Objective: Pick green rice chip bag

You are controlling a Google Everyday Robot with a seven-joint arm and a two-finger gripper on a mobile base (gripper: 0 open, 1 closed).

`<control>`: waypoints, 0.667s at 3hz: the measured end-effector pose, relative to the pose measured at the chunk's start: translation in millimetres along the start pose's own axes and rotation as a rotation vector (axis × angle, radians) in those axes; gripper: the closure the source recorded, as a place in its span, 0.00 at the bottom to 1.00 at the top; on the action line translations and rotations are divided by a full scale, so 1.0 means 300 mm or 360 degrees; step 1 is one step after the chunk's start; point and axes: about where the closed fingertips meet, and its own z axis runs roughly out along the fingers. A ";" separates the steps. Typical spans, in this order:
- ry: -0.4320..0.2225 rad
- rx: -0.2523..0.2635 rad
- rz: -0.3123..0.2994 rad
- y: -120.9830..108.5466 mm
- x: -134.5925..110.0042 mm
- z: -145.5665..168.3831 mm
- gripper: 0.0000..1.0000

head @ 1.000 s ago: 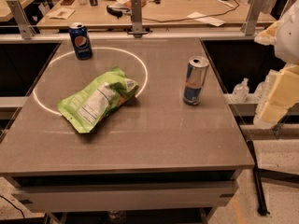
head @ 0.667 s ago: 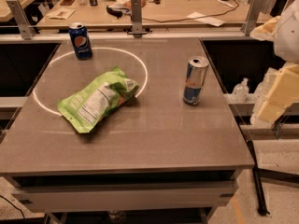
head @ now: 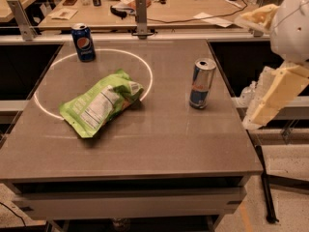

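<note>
The green rice chip bag [head: 100, 103] lies crumpled on the grey table [head: 159, 144], left of centre, with its white label panel facing up. It rests across the lower right of a white ring [head: 48, 71] marked on the table. My gripper [head: 243, 71] hangs at the right edge of the view, just past the table's right side and well to the right of the bag. Its two cream fingers [head: 275, 95] are spread apart and hold nothing.
A blue Pepsi can [head: 83, 42] stands at the table's back left, on the ring. A silver and blue energy drink can [head: 202, 83] stands right of centre, between the bag and the gripper. Behind the table is a wooden bench [head: 169, 4] with clutter and metal posts.
My gripper has shifted a little to the left and up, toward the table's right side. The bag and both cans have not moved.
</note>
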 end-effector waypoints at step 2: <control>-0.0176 0.0253 -0.0210 -0.029 -0.198 0.043 0.00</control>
